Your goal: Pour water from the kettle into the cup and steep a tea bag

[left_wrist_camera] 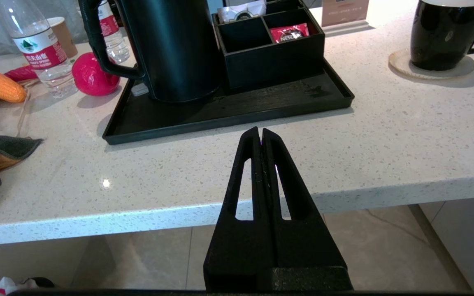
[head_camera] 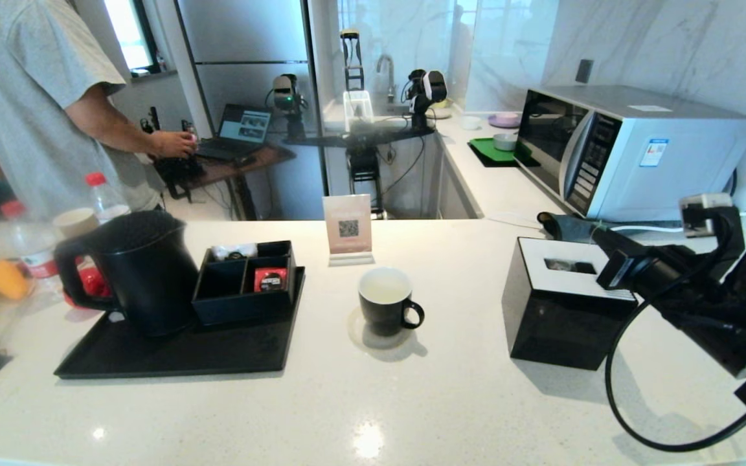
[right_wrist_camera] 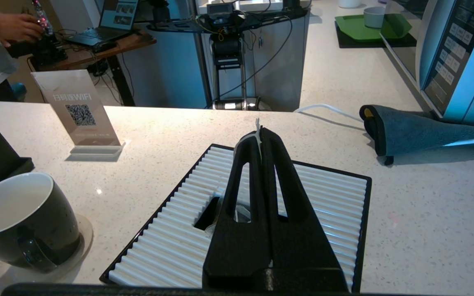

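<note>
On the counter, left of the tissue box (head_camera: 564, 304):
cup (head_camera: 386, 301): well apart from right gripper (right_wrist_camera: 260, 133)
right gripper: above tissue box, fingers pressed together, holding nothing
left gripper (left_wrist_camera: 260, 133): parked, closed

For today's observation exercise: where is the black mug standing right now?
In the head view the cup stands on a pale coaster near the counter's middle, between the black tray on its left and the black tissue box on its right.

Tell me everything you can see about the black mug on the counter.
The cup is a small glossy black mug with a white inside and a black loop handle. It stands upright on a pale round coaster on the speckled white counter, between the black tray and the black tissue box. Nothing shows inside it, and no gripper touches it.
</note>
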{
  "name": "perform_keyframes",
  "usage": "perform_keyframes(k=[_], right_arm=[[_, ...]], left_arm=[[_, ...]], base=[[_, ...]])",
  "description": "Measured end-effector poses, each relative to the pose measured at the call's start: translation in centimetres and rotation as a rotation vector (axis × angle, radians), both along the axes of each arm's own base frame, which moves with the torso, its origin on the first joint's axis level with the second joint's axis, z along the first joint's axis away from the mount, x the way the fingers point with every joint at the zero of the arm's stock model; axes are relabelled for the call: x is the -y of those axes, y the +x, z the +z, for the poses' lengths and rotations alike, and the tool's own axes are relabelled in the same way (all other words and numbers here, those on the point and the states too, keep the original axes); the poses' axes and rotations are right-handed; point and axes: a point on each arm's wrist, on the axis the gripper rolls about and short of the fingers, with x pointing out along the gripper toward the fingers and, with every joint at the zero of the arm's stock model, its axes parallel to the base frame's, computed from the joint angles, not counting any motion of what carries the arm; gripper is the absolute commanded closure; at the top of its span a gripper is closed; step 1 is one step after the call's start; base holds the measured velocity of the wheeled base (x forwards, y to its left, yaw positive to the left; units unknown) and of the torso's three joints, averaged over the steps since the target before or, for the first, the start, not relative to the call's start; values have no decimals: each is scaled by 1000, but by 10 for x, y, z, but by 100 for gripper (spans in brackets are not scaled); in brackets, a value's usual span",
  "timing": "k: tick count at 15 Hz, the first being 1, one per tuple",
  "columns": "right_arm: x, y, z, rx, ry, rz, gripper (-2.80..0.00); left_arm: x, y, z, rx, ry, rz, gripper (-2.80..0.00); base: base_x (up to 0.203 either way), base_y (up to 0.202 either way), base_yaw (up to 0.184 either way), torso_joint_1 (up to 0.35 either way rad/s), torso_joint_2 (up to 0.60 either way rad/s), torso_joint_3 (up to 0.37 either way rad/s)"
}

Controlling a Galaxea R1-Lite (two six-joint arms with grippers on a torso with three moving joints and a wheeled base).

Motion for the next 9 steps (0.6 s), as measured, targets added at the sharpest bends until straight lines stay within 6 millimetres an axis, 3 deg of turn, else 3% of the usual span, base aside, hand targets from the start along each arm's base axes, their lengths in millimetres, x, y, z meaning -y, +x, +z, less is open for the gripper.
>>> perform_keyframes(k=[9], right_arm=[[0, -6, -13, -31, -1, 1, 0]], left_arm=[[0, 0, 0, 0, 0, 0, 0]], base=[[0, 0, 0, 0, 0, 0]])
